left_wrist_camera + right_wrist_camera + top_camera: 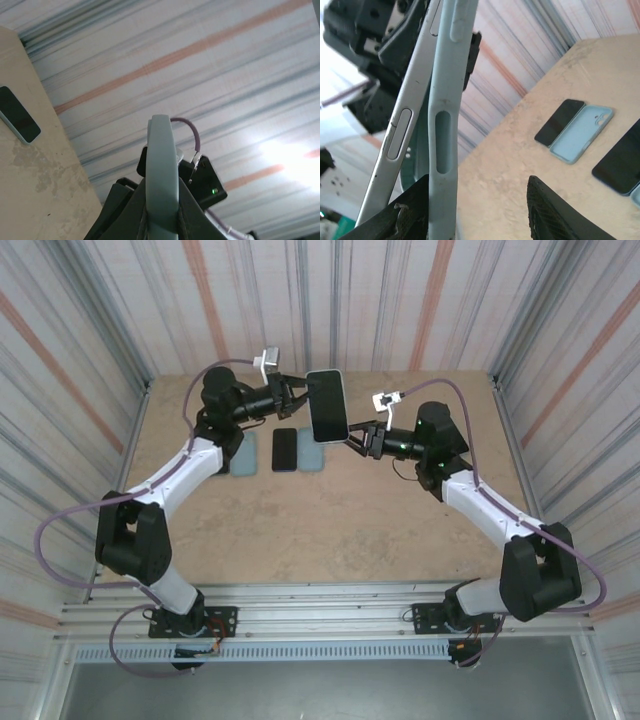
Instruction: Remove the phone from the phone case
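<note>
From above, the left end effector is clamped on the phone case, high over the worktop. The right end effector has its fingers apart. Its wrist camera shows the phone parted from the case along one edge.

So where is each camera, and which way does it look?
Top camera: high behind the arms, looking down at the tan table; both arms show.
Left wrist: looks along the left gripper, shut on the pale-blue rubbery phone case.
Right wrist: looks past the open right gripper across the table.
Both wrists share that case.
</note>
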You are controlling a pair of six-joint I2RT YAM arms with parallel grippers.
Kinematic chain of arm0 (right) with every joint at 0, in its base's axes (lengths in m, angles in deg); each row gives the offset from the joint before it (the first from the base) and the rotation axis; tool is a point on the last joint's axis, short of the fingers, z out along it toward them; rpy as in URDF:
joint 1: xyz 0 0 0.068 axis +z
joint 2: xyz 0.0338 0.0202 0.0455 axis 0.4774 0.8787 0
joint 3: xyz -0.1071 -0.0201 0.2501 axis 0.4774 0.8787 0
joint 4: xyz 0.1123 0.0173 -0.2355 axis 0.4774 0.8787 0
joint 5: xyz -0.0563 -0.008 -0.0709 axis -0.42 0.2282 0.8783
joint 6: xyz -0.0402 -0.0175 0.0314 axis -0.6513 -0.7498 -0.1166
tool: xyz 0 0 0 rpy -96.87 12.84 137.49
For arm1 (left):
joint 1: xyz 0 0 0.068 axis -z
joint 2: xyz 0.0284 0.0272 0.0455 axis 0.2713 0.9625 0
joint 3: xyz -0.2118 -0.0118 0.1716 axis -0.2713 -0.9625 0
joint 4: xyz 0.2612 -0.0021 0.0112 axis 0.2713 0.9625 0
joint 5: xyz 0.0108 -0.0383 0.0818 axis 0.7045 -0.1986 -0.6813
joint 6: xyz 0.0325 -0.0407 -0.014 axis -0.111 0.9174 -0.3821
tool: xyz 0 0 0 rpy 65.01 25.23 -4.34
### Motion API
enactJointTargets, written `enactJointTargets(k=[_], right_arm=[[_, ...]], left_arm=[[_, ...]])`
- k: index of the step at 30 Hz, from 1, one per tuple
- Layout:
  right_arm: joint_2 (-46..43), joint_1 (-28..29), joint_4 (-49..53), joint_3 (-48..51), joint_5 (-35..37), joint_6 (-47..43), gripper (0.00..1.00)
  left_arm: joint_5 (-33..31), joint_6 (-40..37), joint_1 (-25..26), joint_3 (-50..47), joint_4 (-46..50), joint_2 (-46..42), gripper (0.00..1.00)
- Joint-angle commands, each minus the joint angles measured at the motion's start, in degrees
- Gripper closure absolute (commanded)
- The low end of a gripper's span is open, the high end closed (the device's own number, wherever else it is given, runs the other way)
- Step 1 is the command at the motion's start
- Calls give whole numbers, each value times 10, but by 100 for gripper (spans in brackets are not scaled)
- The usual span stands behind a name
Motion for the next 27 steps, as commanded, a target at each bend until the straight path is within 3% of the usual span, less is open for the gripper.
enactJointTargets(k=[1,8,15,25,27], right_arm=[[-5,16,-109,17,56,172,49],[-23,39,-131,67,165,333,56],[-54,56,-107,84,222,345,68],[-54,59,-121,96,243,357,78],[-54,59,-128,99,248,358,81]], left_arm=[[-74,55,16,-16,-46,-8,100],[-89,106,22,-34,-77,9,100],[-90,159,24,-52,-140,37,100],[-88,167,26,-53,-144,52,100],[-88,164,26,-55,-141,53,94]])
